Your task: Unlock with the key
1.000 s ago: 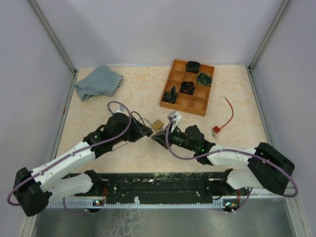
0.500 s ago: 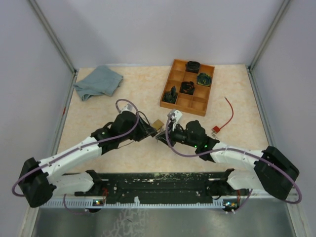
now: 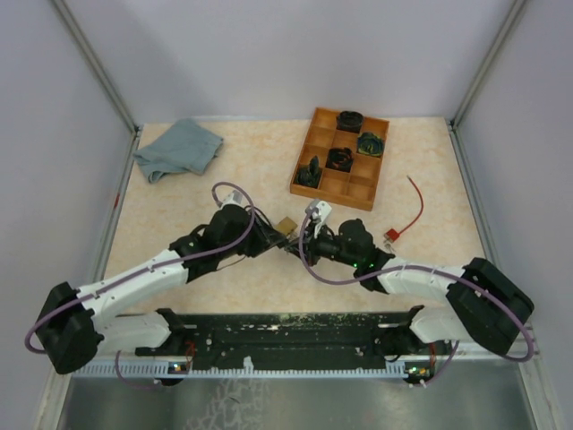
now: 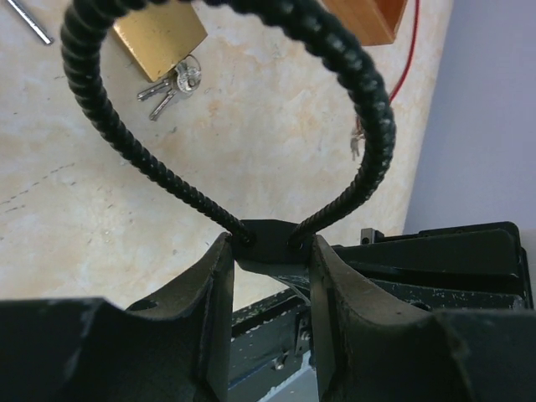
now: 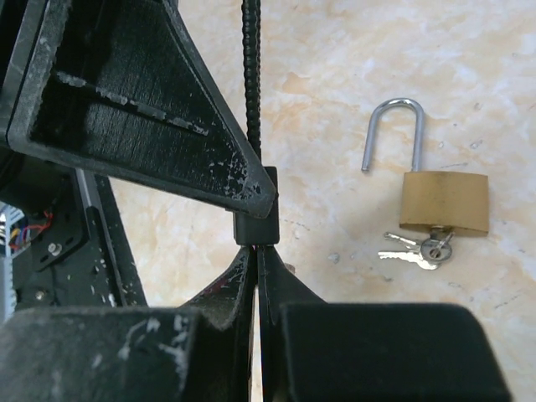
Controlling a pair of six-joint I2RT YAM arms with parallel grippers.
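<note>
A brass padlock (image 5: 444, 201) lies flat on the table, its steel shackle (image 5: 392, 126) swung open and a bunch of keys (image 5: 414, 249) at its keyhole. It also shows in the left wrist view as the padlock (image 4: 159, 33) with the keys (image 4: 167, 88). My left gripper (image 4: 268, 247) is shut on the small black block (image 4: 268, 241) of a ribbed black cable loop (image 4: 368, 92), held above the table. My right gripper (image 5: 257, 251) is shut, its tips pressed against the underside of that block (image 5: 255, 222). Whether something thin sits between them is hidden. Both grippers meet just in front of the padlock (image 3: 286, 224).
A wooden compartment tray (image 3: 309, 148) with dark parts stands at the back right. A blue-grey cloth (image 3: 179, 148) lies at the back left. A red wire (image 3: 414, 210) with a connector lies behind the right arm. The black base rail (image 3: 286, 336) runs along the near edge.
The left gripper has moved right with the cable loop, and the right gripper has shifted slightly down to meet it. The padlock has not moved.
</note>
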